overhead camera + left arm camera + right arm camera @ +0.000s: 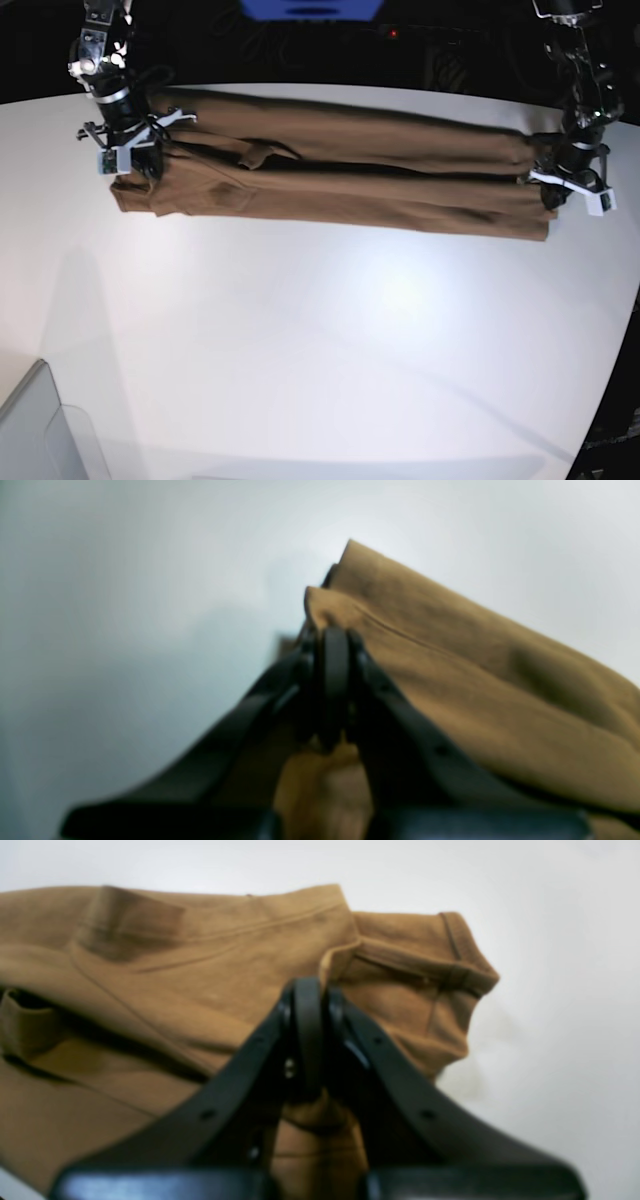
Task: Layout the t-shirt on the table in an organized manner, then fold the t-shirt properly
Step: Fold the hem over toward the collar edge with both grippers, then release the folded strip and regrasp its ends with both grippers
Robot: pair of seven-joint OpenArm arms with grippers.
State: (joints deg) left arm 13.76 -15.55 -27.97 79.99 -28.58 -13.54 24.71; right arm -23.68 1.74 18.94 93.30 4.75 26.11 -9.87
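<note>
**Shirt stretched long between two clamped grippers**

Nearest in the base view, a grey translucent bin corner [40, 430] sits at the bench's [330, 340] front edge. Bare white surface lies beyond it. At the far side the t-shirt [340, 175] lies folded lengthwise into a long narrow band. The right gripper [310, 1005] is clamped on cloth at the sleeve end, its jaws together. The left gripper [332, 650] is likewise pinched on the opposite end's layered edge.
</note>
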